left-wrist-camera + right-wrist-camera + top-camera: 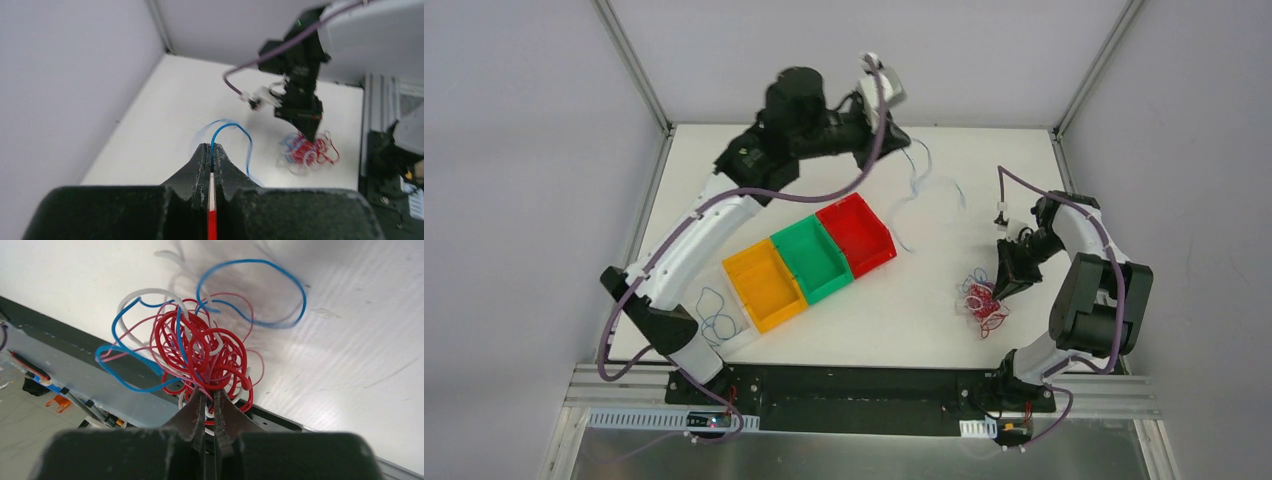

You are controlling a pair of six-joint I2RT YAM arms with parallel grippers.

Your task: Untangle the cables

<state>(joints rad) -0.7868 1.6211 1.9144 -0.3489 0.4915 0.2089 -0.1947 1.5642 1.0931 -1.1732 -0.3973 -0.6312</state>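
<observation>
1. Your left end effector (pixel 212 148) reaches over the far side of the white table (pixel 904 305). Its two black fingers are pressed together on a thin blue cable (pixel 227 125) (the strand runs straight down the slit between them).
2. That thin blue cable arcs up out of the fingertips, curls over and drops toward the table. In the top view it trails as a loose wavy line toward the middle of the table, well apart from the knot on the right.
3. Your right end effector (pixel 210 399) points down at the near right of the table, with its tips in a tangle of thin red, blue, white and pink cables (pixel 982 302).
4. In the right wrist view those fingers are all but together, clamped on a few red loops at the tangle's edge. The red strands make a dense core, blue and white loops stand out around it, and one wide blue loop reaches out over the table.
5. Three open plastic bins sit in a diagonal row, each touching the next: a yellow bin (pixel 764 287), a green bin (pixel 812 259) and a red bin (pixel 857 233).
6. Just beside the yellow bin, at the near left, a clear shallow tray (pixel 748 334) holds loose blue cable loops (pixel 714 315) (how many strands you cannot tell).
</observation>
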